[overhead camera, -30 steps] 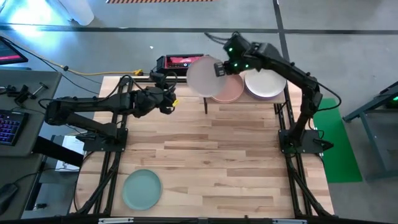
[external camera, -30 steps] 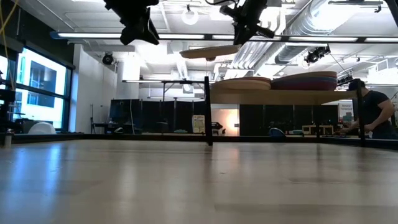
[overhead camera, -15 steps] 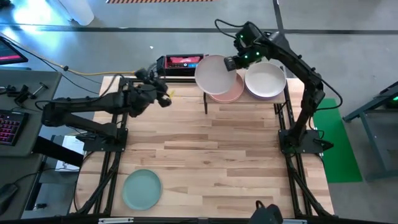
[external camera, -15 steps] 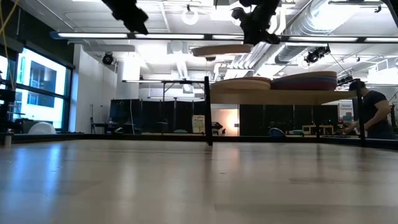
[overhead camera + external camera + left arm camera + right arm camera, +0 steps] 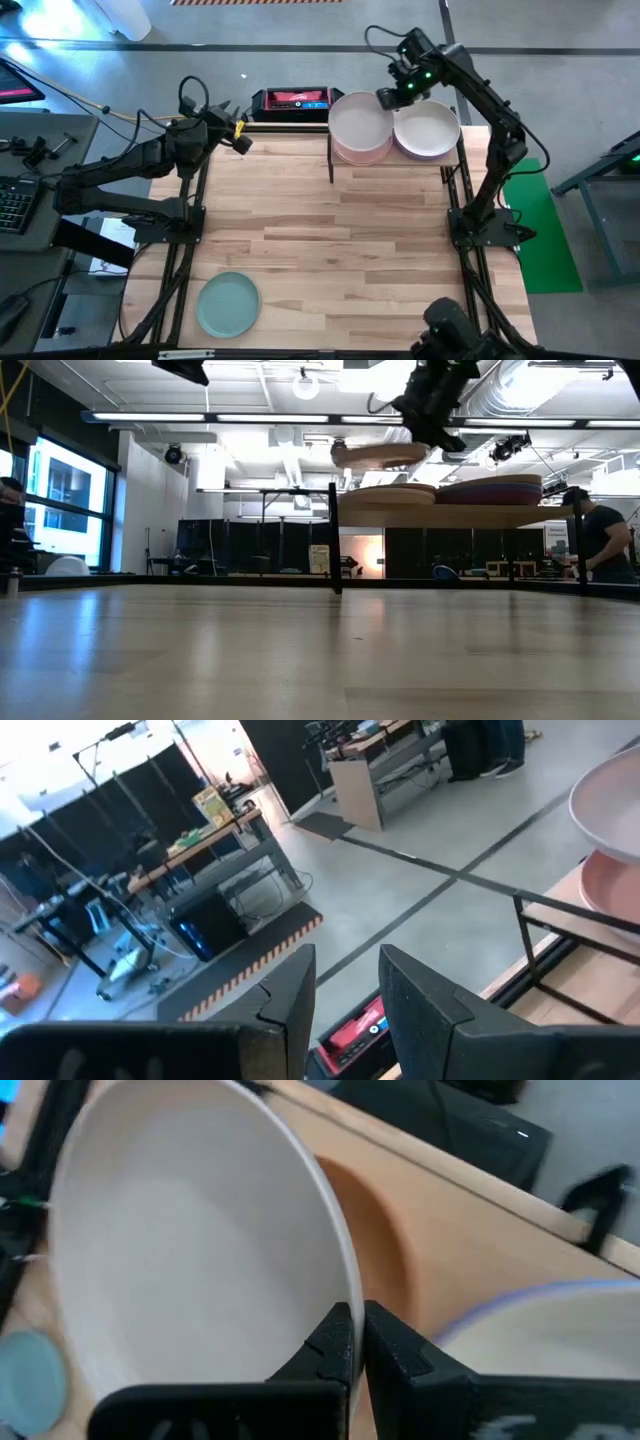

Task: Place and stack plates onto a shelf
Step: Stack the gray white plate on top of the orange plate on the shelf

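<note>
A pale plate [image 5: 358, 122] is pinched by its rim in the right gripper [image 5: 390, 97] and held level just above the shelf's [image 5: 450, 515] left stack, ready for lowering, while the left gripper [image 5: 238, 133], fingers apart and empty, is parked near the table's far-left edge.

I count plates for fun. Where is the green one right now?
In the high view the teal-green plate lies alone on the wooden tabletop, at its near left corner, far from the shelf with its stacked plates.

Two plate stacks [image 5: 427, 133] side by side on shelf [image 5: 392, 162] at table's [image 5: 330, 240] far edge, lone plate [image 5: 228, 305] near front-left corner
</note>
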